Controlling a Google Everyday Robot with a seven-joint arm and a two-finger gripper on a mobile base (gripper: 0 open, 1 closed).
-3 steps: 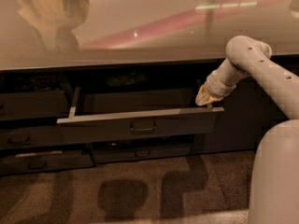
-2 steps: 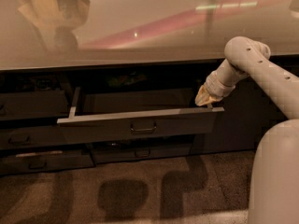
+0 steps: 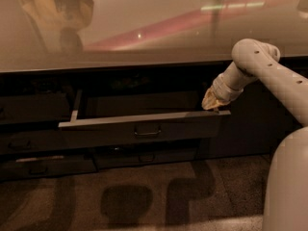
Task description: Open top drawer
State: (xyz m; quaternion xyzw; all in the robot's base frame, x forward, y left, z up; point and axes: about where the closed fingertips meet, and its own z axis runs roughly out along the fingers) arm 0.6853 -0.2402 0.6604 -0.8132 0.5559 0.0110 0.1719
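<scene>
Hanging at open top drawer [image 3: 106,131] right corner: hand [image 3: 212,105], grip state indiscernible.

One top drawer [image 3: 96,134] with one handle [image 3: 147,130]; at least three narrower drawers [image 3: 43,166]; one countertop [image 3: 159,28]; one arm [image 3: 269,73], one gripper [image 3: 211,105] at the drawer's right end.

The top drawer [image 3: 110,129] is standing pulled out beneath the table [image 3: 159,37] edge, leaving open room above its tray. The tool [image 3: 212,103] is sitting at its right front corner, seemingly blocking that end.
</scene>
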